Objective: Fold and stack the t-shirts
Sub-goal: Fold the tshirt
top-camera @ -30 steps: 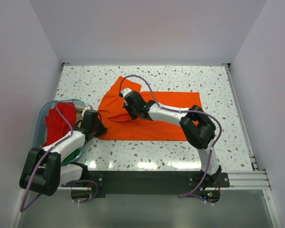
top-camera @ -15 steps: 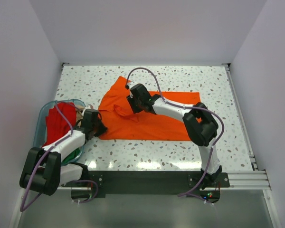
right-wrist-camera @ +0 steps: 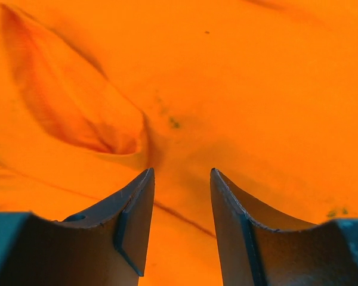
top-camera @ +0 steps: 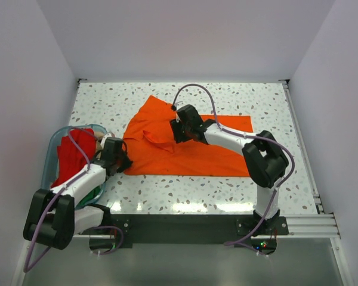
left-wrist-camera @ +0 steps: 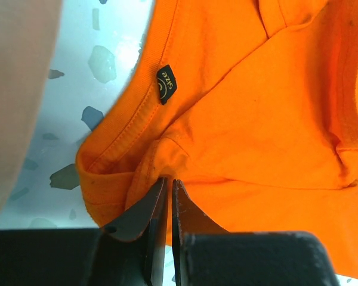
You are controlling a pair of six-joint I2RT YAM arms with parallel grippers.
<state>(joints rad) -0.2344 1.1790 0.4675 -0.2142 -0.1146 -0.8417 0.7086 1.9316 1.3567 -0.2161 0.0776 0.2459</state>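
The orange t-shirt (top-camera: 185,149) lies spread across the middle of the table, with a raised fold near its middle. My left gripper (top-camera: 126,161) is shut on the shirt's near-left corner; the left wrist view shows its jaws pinching orange cloth (left-wrist-camera: 238,119) beside a small black size tag (left-wrist-camera: 166,84). My right gripper (top-camera: 178,132) is open and empty, low over the shirt's middle; its wrist view shows only orange cloth (right-wrist-camera: 227,89) between the fingers. A red shirt (top-camera: 70,156), a green one (top-camera: 94,193) and a bit of beige cloth (top-camera: 99,142) sit in the teal tub (top-camera: 52,146).
The teal tub stands at the table's left edge, close beside my left arm. White walls enclose the speckled table (top-camera: 274,101) on three sides. A metal rail (top-camera: 301,149) runs along the right edge.
My right gripper has moved to the right and slightly back over the shirt, away from the fold near the collar. The left gripper has stayed on the shirt's corner.
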